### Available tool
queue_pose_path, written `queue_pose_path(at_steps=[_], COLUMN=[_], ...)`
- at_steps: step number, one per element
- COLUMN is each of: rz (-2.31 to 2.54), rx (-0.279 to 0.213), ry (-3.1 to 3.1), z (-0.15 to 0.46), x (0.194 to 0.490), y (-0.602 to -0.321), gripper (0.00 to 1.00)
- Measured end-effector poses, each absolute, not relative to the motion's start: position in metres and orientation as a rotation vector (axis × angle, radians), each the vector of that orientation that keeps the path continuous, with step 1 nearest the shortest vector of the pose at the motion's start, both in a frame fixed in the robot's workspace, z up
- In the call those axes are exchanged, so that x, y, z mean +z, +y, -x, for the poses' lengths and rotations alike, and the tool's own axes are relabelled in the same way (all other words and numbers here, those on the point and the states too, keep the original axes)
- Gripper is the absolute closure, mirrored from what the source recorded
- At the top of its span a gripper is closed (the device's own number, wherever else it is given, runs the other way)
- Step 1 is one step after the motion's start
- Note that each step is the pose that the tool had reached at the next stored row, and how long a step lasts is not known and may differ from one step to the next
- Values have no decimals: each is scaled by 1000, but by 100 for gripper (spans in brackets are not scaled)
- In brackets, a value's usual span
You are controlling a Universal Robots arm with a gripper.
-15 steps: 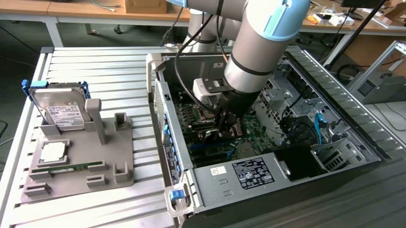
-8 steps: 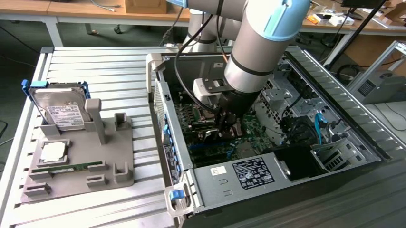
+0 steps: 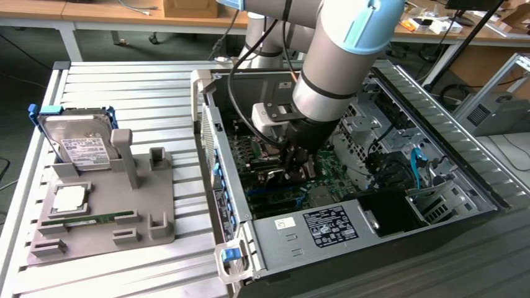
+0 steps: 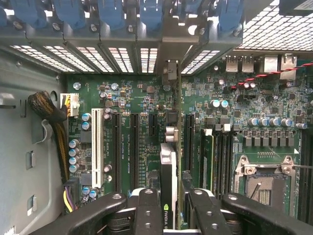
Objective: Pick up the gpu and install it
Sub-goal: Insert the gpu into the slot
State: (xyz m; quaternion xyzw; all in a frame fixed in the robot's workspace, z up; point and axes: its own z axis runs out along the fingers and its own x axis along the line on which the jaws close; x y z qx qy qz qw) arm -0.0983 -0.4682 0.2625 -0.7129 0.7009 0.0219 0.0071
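Gripper: black two-fingered gripper (image 4: 175, 205) on the grey arm, lowered into the case at the centre of the exterior view; its jaws are clamped on the card, one finger on each face.
Task item: gpu (image 4: 167, 171), a green circuit card with a black shroud, seen edge-on in the wrist view. It stands upright between the fingers (image 4: 148, 210), over the green motherboard (image 4: 142, 103) among the long black expansion slots (image 4: 133, 147).
Seating: I cannot tell whether the card's edge is in a slot or just above one, as the card hides what lies beneath it.
Risk, alignment: a card slightly off its slot line would probably land on the slot wall or on board parts, and pressure could then bend it.
Risk, bracket: the card's far end reaches the grey rear frame with blue latches (image 4: 112, 12), and it may catch there if tilted.
Risk, grip: the hold is on smooth faces, so the card could slip or twist under a push.
Risk, cables: the braided brown cable bundle (image 4: 49, 110) lies well apart from the card and seems a small concern.
Container one: open black and silver computer case (image 3: 211, 143), right half of the exterior view. It holds the motherboard, an empty silver processor socket (image 4: 264, 188) and a grey labelled power supply (image 3: 331, 226).
Container two: grey moulded parts tray (image 3: 157, 205), lower left of the exterior view. It holds a silver hard drive with a white label (image 3: 79, 143), a square silver processor (image 3: 69, 198) and a slim green memory stick (image 3: 91, 218).
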Motion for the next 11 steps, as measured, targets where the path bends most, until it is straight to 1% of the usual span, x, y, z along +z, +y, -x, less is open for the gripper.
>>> queue_pose_path(at_steps=[11], rz=[2229], rx=[68], ry=[2193], z=[98], x=[264], y=[-468], gripper=[73])
